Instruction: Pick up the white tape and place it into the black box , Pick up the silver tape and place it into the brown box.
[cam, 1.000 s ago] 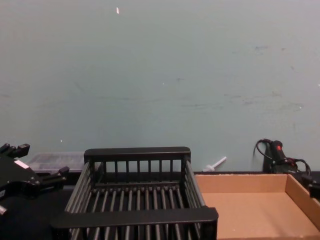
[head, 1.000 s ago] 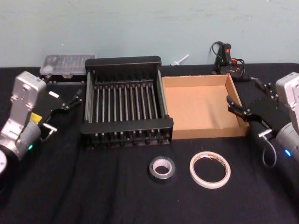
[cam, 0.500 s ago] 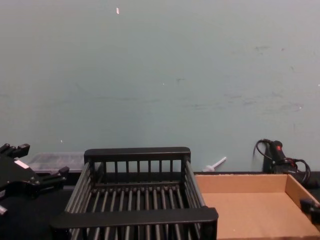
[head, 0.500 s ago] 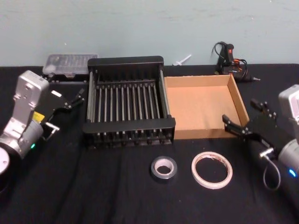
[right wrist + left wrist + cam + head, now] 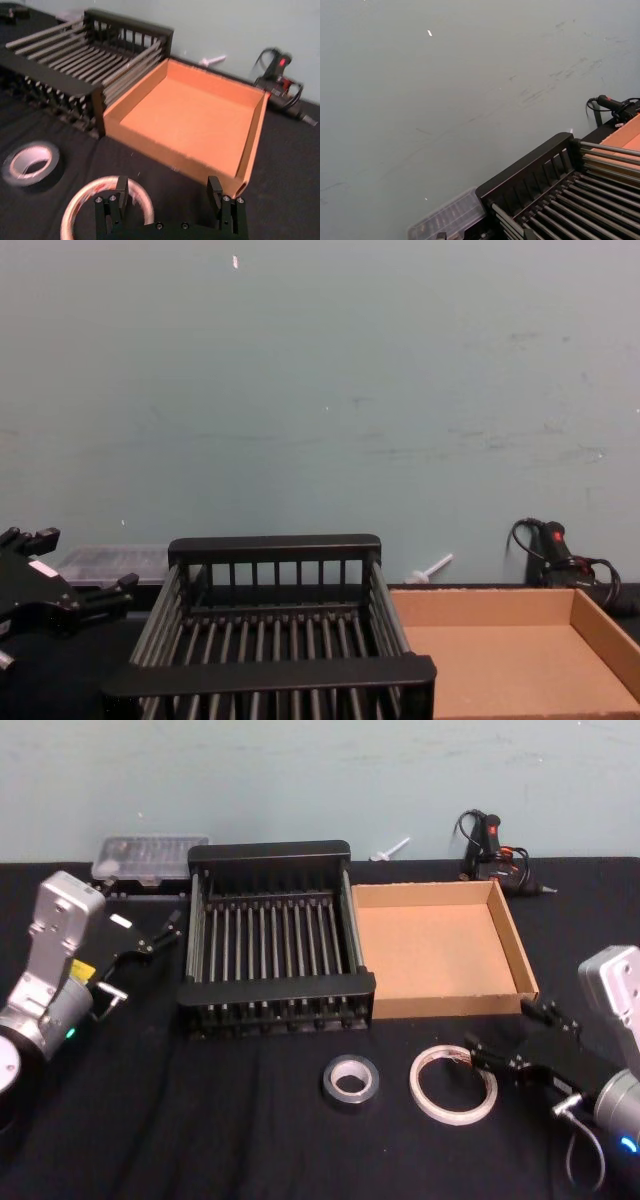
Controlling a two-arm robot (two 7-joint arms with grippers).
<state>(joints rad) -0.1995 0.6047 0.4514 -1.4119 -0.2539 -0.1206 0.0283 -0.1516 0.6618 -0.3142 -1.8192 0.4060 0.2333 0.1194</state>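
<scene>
**Right end effector at the white roll**

Right end effector (image 5: 505,1045), fingers apart, sits low at the flat white tape roll (image 5: 452,1084), perhaps touching its rim. Thick silver-grey tape roll (image 5: 351,1081) lies just beside on bare black worktop (image 5: 200,1120). Black slatted crate (image 5: 275,950) and tan cardboard tray (image 5: 437,952) are empty. Left end effector (image 5: 160,932), fingers apart, hangs beside the crate

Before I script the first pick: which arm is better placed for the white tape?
Probably the right. The right tool sits open at the white tape; the left tool is parked far off, left of the black box.
</scene>
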